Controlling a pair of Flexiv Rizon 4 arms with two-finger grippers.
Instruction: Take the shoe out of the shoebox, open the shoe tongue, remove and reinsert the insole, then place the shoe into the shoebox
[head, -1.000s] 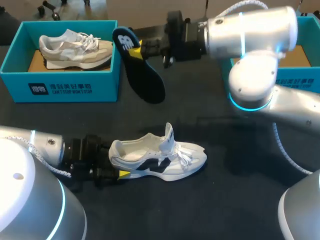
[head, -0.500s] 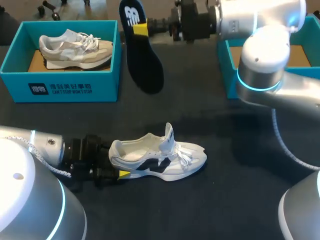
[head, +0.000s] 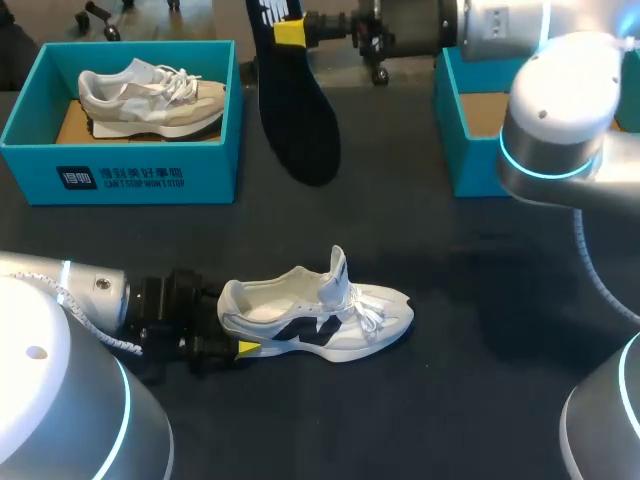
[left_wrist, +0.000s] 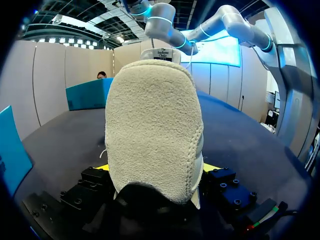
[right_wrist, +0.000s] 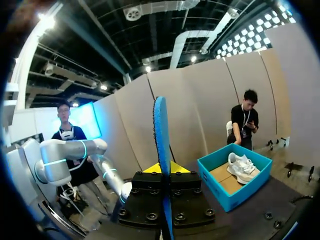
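White shoe (head: 315, 318) sits on the table, its heel clamped by the left gripper (head: 242, 338). Well beyond the shoe, the right gripper (head: 290, 32) pinches a dark insole (head: 297, 115) by one end (the rest dangles). The loose end could swing, slip free, or miss the shoe's opening.

Dark table (head: 430, 260) — white shoe (head: 320, 312), left shoebox (head: 120, 178), right shoebox (head: 468, 160)

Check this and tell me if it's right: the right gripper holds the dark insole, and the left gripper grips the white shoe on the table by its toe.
One detail is wrong. The left gripper grips the white shoe by its heel, not its toe. The head view shows the toe pointing away from it, and the left wrist view shows the heel between the fingers. The right gripper does hold the dark insole.
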